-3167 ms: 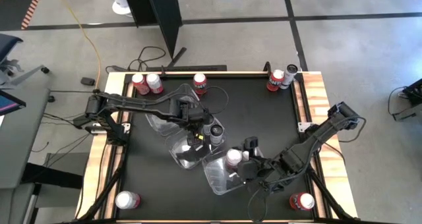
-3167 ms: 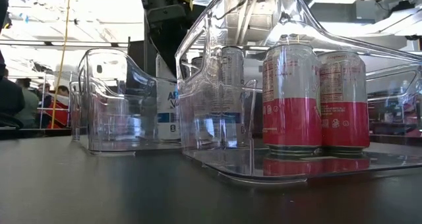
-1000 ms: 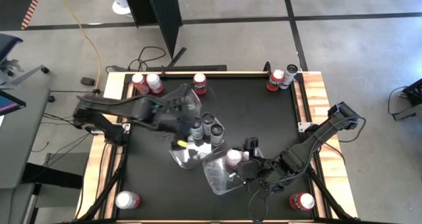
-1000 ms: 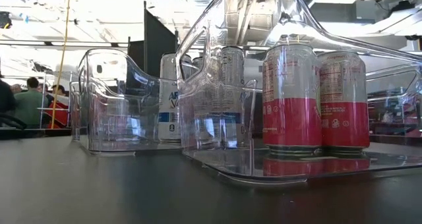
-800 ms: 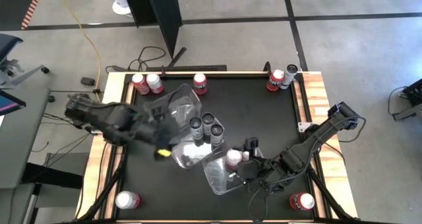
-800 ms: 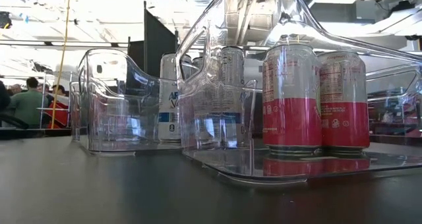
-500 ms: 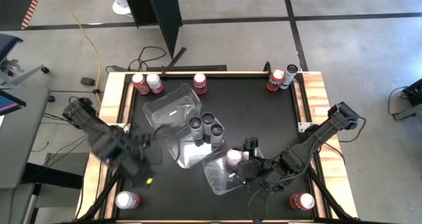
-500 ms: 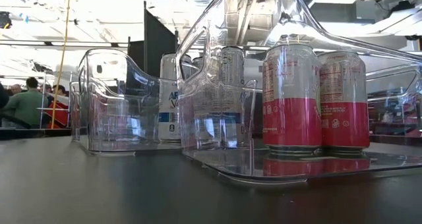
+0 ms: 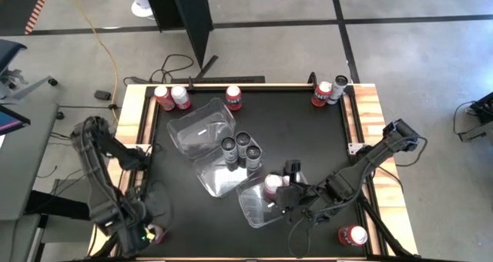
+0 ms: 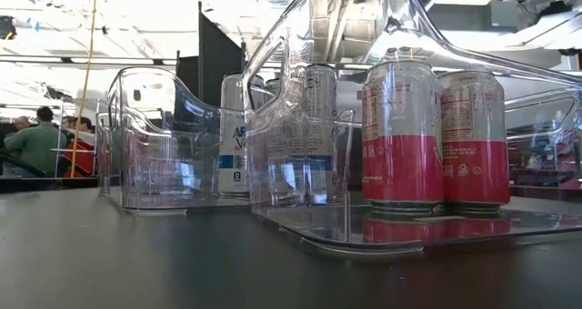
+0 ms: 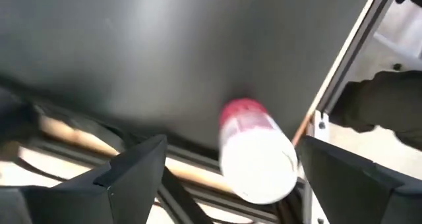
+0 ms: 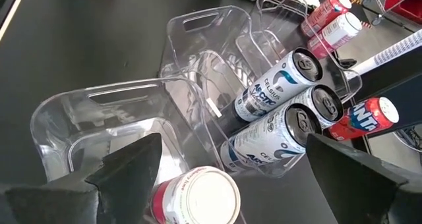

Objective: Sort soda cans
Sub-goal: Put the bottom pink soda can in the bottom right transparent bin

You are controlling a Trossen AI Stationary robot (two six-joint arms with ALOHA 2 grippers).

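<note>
My left gripper hangs open over the table's near-left corner. In the left wrist view its fingers stand apart on either side of a red can with a white top, which stands upright on the table edge and is not touched. My right gripper is open over the near clear tub. Its fingers straddle a white-topped can standing in that tub. Three white-and-blue cans stand in the middle tub.
Red cans stand along the far edge, and one stands at the near-right corner. A third clear tub lies toward the far left. The low view shows two red-and-white cans in a tub. People are in the room beyond.
My left arm has swung away from the middle tub toward the table's near-left corner and now hangs over the can there. The cans in the middle tub have stayed where they were.
</note>
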